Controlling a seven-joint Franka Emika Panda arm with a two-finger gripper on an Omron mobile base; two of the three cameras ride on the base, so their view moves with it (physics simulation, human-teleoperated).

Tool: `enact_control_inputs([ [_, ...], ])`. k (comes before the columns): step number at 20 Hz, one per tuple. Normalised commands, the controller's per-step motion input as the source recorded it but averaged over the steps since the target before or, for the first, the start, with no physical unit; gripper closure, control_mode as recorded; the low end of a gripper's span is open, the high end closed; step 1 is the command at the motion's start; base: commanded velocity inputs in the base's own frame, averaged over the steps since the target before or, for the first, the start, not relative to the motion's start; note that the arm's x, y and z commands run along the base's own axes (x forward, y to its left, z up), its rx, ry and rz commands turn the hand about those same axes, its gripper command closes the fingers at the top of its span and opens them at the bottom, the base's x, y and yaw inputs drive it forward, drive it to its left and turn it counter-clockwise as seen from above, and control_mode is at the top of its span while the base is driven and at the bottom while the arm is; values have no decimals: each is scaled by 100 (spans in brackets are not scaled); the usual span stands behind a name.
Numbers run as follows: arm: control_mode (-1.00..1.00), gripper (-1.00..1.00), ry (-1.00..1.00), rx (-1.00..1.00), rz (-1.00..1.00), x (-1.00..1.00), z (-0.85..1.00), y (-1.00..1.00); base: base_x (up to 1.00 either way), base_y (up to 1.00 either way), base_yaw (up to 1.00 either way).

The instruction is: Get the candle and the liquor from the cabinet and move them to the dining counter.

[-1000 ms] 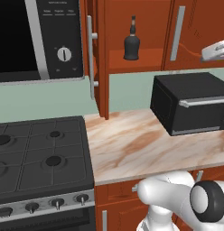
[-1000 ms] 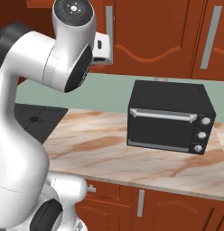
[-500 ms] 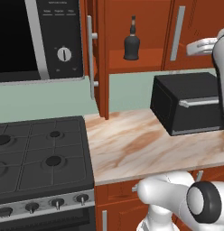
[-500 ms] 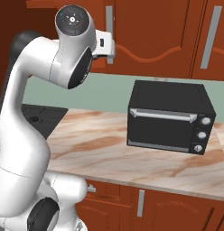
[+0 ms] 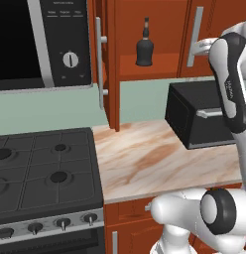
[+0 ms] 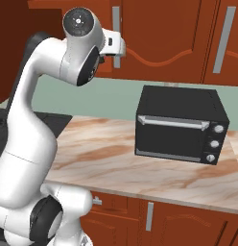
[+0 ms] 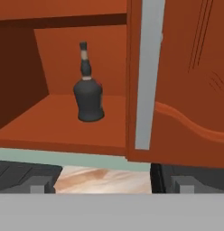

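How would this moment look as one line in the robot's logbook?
cabinet: left door open | liquor: upright on shelf, untouched | tool: open, empty, facing shelf

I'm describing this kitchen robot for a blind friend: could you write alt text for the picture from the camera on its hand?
A black liquor bottle stands upright on the shelf of an open red-brown wall cabinet. To its right a closed cabinet door with a long silver handle is close to the camera. The open gripper is near the bottom edge, above a marble-look counter.

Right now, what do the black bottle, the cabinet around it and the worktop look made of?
Black squat bottle: dark glass, probably; dull sheen, dark cap. Red-brown wall cabinet: stained wood look, satin, with long silver metal-looking handles. Beige veined worktop: marble look, polished; the brown veining could equally be laminate.
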Motion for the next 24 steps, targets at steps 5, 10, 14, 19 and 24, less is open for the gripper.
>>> enact_control_inputs([
  [5, -100, -100, 0, 0, -3, 38, 9, -20, 0, 0, 0],
  [10, -100, -100, 0, 0, -1, 38, 3, -18, 0, 0, 0],
  [14, -100, -100, 0, 0, 0, 47, -2, -10, 0, 0, 0],
  [19, -100, -100, 0, 0, 0, 51, -1, -2, 0, 0, 0],
  [24, -100, -100, 0, 4, 0, 54, -1, -7, 0, 0, 0],
])
